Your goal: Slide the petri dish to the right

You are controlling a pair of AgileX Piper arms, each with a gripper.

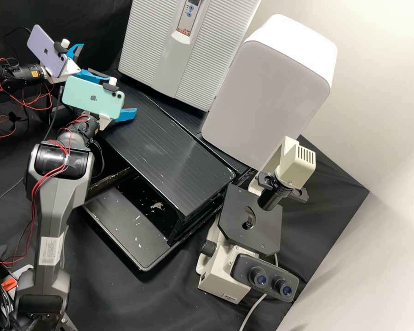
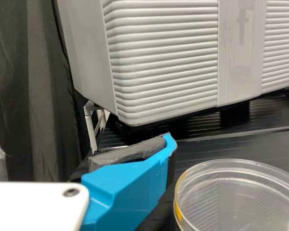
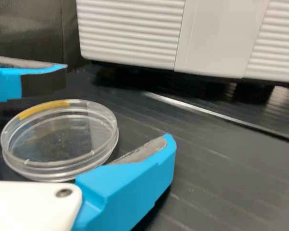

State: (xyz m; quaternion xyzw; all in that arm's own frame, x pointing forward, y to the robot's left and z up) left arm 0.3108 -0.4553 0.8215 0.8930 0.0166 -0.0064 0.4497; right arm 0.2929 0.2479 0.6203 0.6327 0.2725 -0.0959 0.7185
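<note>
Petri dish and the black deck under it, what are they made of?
Petri dish: clear and glossy, probably plastic, glass not excluded; thin see-through walls catch highlights.
Black deck: hard, semi-gloss, moulded plastic or coated metal, can't tell which; fine parallel grooves, soft reflections.

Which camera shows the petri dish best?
The right wrist view: the whole petri dish lies flat there, yellow mark included. The left wrist view cuts part of it off; in the high view a mint-green phone stands in front of it.
</note>
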